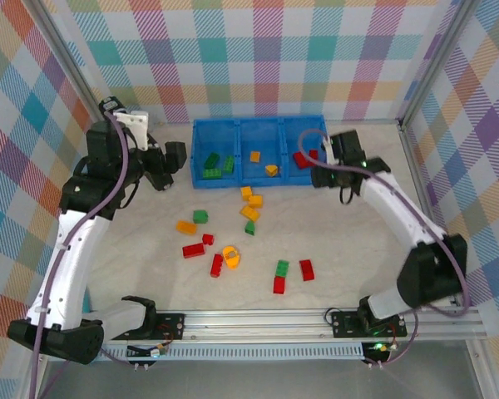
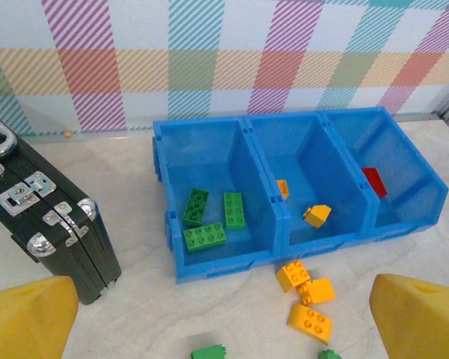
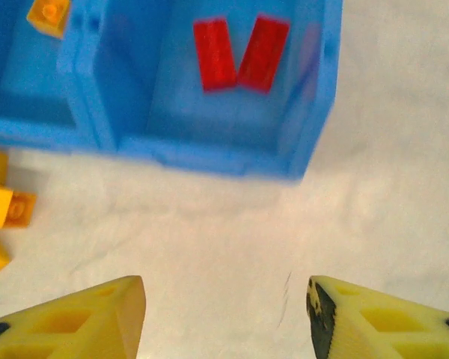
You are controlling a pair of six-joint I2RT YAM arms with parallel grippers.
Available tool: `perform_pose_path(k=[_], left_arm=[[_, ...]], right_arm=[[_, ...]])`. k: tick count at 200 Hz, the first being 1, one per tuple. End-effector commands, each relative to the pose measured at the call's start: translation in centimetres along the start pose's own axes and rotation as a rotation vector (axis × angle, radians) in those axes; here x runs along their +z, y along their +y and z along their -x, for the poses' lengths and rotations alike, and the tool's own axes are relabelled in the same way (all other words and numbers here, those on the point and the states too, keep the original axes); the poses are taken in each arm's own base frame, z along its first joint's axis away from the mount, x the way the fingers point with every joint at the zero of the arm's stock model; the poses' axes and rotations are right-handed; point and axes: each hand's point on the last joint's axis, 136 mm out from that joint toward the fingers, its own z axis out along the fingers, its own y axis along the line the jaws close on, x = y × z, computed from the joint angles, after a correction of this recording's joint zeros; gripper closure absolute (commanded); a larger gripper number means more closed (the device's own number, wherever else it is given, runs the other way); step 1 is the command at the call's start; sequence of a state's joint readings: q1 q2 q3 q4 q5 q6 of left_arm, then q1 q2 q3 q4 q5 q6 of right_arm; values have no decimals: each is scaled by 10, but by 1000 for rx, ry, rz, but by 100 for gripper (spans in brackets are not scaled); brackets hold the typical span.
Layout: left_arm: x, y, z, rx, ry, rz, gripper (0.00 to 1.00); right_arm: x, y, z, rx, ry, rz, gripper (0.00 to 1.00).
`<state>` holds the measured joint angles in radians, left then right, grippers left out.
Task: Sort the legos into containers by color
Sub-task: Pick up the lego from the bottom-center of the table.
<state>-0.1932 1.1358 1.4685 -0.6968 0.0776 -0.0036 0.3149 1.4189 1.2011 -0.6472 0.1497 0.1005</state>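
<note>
I am holding my left tool [image 2: 224, 303] wide and empty at nine o'clock of the blue tray [image 2: 224, 263], and my right tool [image 3: 226, 295] wide near its four o'clock corner. Loose legos [image 1: 250, 213] are lying on the worktop [image 1: 349, 241] at six o'clock.

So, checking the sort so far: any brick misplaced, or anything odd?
Nothing stands out. The blue tray holds green bricks in its left compartment, yellow-orange bricks in the middle, red bricks on the right; none mixed.

Black case [image 2: 69, 248]; perhaps a cork [image 2: 67, 134] behind
</note>
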Motion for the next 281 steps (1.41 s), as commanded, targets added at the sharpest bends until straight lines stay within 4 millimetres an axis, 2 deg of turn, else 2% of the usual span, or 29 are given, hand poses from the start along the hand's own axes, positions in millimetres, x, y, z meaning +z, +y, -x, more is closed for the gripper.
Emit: perform_pose_path(k=[1, 37, 60, 79, 105, 155, 198, 245, 281], left_arm=[[-10, -1, 8, 16, -41, -3, 0], [-13, -8, 12, 21, -52, -25, 0], [-17, -10, 14, 22, -61, -32, 0], [-19, -9, 14, 22, -63, -30, 0], [-20, -10, 14, 23, -66, -34, 0], [-20, -14, 13, 29, -59, -47, 0], [-18, -14, 12, 28, -52, -50, 0], [-17, -14, 11, 29, -51, -45, 0], [-16, -13, 10, 30, -47, -43, 0]], right_arm=[[-11, 20, -60, 198, 102, 97, 37], [-32, 50, -129, 267, 214, 205, 34], [-35, 64, -170, 274, 312, 200, 32], [-30, 74, -194, 290, 371, 198, 32], [-20, 82, -213, 259, 399, 157, 31], [-5, 84, -239, 161, 453, 33, 30], [8, 80, -245, 126, 464, -46, 32], [22, 83, -246, 100, 475, -59, 41], [34, 91, -241, 70, 477, -62, 54]])
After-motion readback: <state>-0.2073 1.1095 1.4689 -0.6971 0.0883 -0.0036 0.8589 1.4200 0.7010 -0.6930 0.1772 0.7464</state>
